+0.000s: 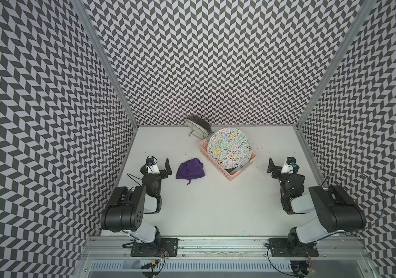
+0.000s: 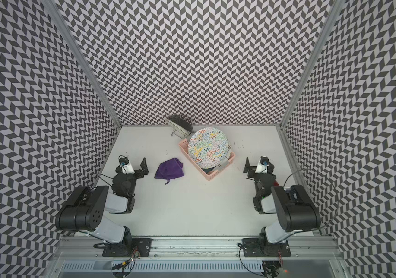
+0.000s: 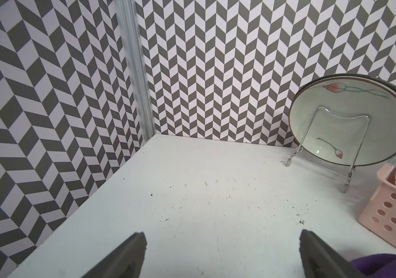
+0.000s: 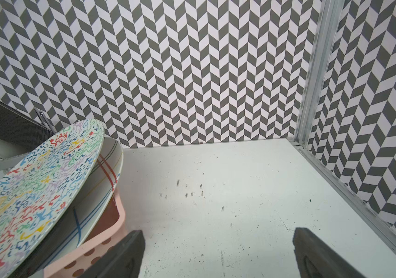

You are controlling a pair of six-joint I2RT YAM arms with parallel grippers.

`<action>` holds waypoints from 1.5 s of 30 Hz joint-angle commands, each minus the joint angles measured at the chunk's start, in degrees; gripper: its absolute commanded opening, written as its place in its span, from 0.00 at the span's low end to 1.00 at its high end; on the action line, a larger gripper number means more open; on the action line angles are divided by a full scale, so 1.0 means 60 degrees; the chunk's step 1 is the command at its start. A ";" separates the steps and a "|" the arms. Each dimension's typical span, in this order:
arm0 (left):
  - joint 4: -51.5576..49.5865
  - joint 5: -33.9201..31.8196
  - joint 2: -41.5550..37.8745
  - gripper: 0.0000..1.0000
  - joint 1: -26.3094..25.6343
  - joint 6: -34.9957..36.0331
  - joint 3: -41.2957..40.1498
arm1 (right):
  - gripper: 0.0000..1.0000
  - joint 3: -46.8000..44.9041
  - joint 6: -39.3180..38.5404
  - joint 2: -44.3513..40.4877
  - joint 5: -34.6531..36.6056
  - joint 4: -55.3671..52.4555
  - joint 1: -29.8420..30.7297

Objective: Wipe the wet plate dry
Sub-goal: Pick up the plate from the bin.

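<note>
Both tools are standing wide open and gripping nothing: the left tool (image 3: 223,234) is waiting just beside the crumpled purple cloth (image 1: 190,169), the right tool (image 4: 218,231) near the pink perforated plastic basket (image 1: 230,177). The round plate with multicoloured squiggles (image 1: 228,148) is leaning tilted in that basket on the white bench (image 1: 216,211), lying over a striped plate (image 4: 110,168). Wetness is not showing at this distance, so I cannot confirm it. Stiff, glazed and breakable, the plate is probably going to be slippery, so its free upper rim is looking like the safest hold. The soft, limp cloth is inviting a pinch at its bunched middle. No readable writing is showing anywhere.
</note>
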 commanded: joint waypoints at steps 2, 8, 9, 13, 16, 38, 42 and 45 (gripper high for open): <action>0.0184 0.0015 -0.0014 1.00 -0.0099 0.0139 0.0185 | 1.00 0.0133 -0.0080 0.0041 0.0089 0.0338 0.0052; 0.0195 0.0021 -0.0015 1.00 -0.0099 0.0139 0.0185 | 1.00 0.0133 -0.0087 0.0055 0.0086 0.0329 0.0048; 0.0199 0.0027 -0.0014 1.00 -0.0099 0.0143 0.0185 | 1.00 0.0133 -0.0087 0.0053 0.0090 0.0336 0.0048; 0.0195 0.0020 -0.0015 1.00 -0.0098 0.0139 0.0185 | 1.00 0.0122 -0.0049 0.0015 0.0241 0.0375 0.0042; 0.0195 0.0031 -0.0024 1.00 -0.0098 0.0139 0.0178 | 1.00 0.0294 0.0263 -0.0775 0.1005 -0.0647 0.0037; -0.9247 0.1758 -0.4065 1.00 -0.2208 -0.6161 0.4172 | 0.66 1.0423 0.2857 -0.0457 -0.4794 -1.5902 0.0810; -0.9925 0.2624 -0.2963 1.00 -0.2738 -0.7003 0.5044 | 0.51 1.1335 0.3102 0.1165 -0.4720 -1.6059 0.1020; -1.0365 0.2679 -0.2186 0.97 -0.2765 -0.7430 0.5526 | 0.54 1.2178 0.3088 0.2338 -0.4522 -1.6305 0.1187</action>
